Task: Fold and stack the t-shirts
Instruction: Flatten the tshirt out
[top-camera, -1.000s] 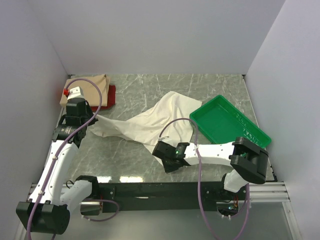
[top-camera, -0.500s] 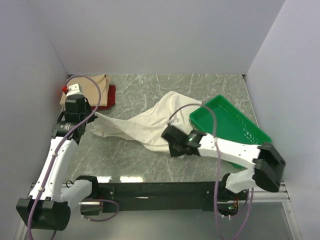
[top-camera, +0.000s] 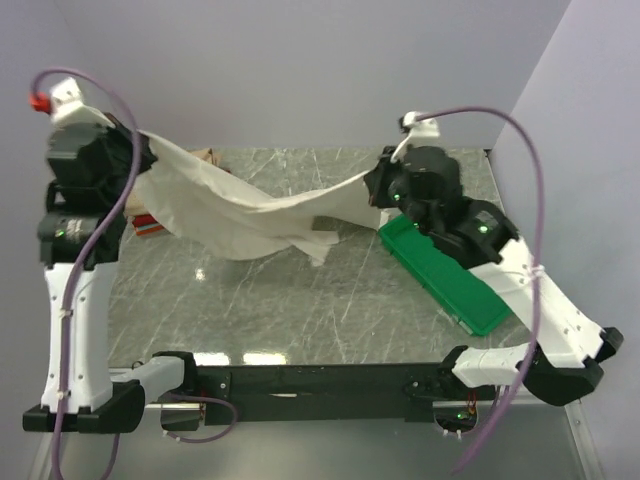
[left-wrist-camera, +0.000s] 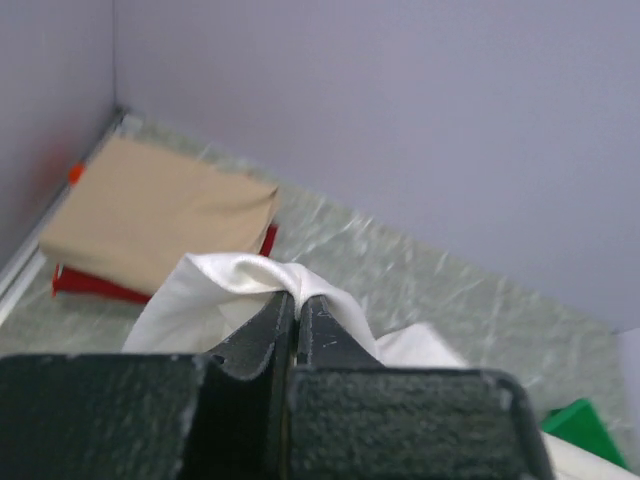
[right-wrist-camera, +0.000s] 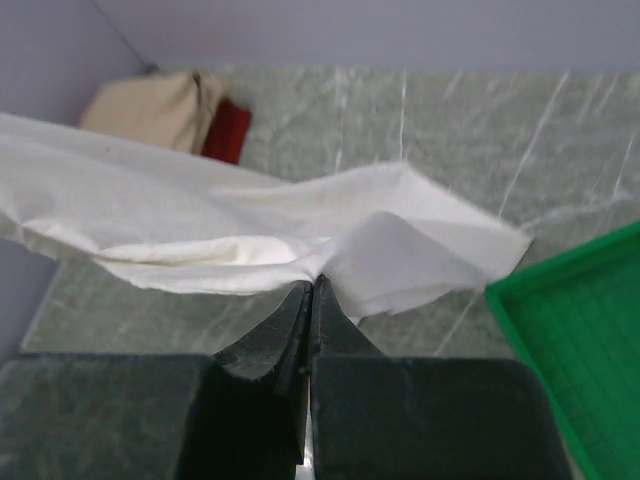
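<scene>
Cream t-shirt (top-camera: 240, 215) hung stretched left of the green tray (top-camera: 445, 275).
Wrist views showed left gripper (left-wrist-camera: 295, 312) and right gripper (right-wrist-camera: 312, 298) pinched shut on it; overhead, the tan shirt (left-wrist-camera: 150, 210) was mostly hidden.

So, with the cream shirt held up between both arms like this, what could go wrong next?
1. The left gripper and the right gripper each pinch only a small fold of the cream shirt, so it may slip out.
2. The shirt hangs bunched in the middle, so it may land creased.
3. Its right end is close to the green tray and could snag on the rim.
</scene>
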